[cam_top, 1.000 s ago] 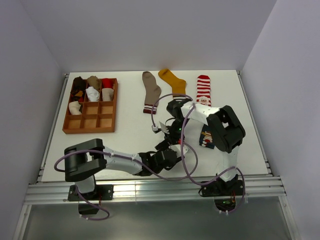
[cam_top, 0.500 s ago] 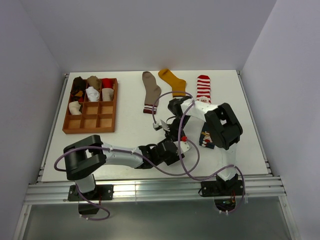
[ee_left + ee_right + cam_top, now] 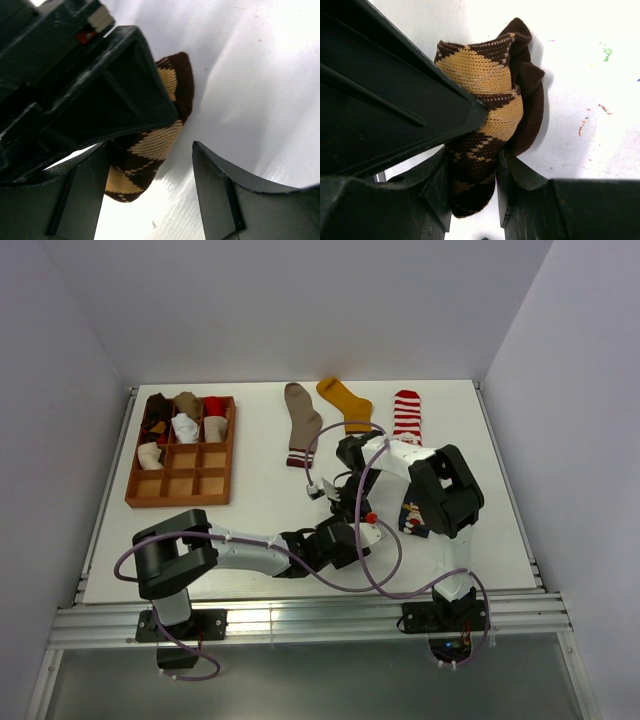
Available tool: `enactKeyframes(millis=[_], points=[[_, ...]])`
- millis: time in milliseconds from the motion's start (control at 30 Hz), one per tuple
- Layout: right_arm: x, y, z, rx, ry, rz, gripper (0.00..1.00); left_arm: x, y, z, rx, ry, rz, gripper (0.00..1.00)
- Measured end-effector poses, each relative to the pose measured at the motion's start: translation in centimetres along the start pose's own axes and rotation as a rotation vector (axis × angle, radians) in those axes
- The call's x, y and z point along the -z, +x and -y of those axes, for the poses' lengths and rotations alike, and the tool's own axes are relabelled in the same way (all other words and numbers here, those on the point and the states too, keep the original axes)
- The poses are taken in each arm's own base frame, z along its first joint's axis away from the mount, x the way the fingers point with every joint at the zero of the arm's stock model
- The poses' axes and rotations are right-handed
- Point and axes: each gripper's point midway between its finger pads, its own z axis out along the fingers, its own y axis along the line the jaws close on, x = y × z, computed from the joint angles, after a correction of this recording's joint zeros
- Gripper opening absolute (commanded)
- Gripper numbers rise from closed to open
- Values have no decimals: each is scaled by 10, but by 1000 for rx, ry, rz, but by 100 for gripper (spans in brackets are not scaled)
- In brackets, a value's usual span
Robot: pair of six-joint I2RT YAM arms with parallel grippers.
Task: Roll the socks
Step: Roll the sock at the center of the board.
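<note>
1. The right gripper (image 3: 475, 164) is clamping the brown argyle sock (image 3: 482, 82). Its two black fingers are squeezing the lower end of the bunched fabric between them.
2. The argyle sock is bulging out beyond those fingers as a lumpy, folded bundle of tan diamonds with dark brown edges. It is lying against the white table (image 3: 255, 445).
3. The left gripper (image 3: 151, 149) is standing open with its jaws spread wide. The bundle is touching one finger, and a clear gap is showing between the fabric and the other finger.
4. In each wrist view, a black wedge-shaped part of the opposite gripper is crossing over the side of the bundle.
5. In the top view, both grippers are meeting near the front middle of the table and are hiding the argyle sock beneath them.
6. The navy sock with a cartoon figure (image 3: 412, 517) is lying just to the right of that spot, partly under the right arm.
7. Toward the far edge, three socks are lying flat side by side: the taupe sock (image 3: 300, 420), the mustard sock (image 3: 345, 402) and the red-white striped sock (image 3: 406, 418).
8. The wooden tray (image 3: 180, 501) is sitting at the far left, well apart from the grippers. It is holding rolled bundles (image 3: 185, 425) in its far compartments.
</note>
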Motion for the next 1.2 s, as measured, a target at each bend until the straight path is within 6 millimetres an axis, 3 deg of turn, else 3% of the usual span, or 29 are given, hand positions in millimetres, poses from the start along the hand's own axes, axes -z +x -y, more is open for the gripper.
enactKeyframes(millis=[467, 800, 1200], points=[[-2, 1, -4, -14, -33, -19, 17, 8, -3, -11, -122, -111, 24, 70], [-2, 1, -3, -30, -51, -29, 18, -5, 11, -4, -129, -7, -7, 69], [0, 3, -2, -61, -56, -28, 17, -9, 10, -4, -107, 30, -9, 68]])
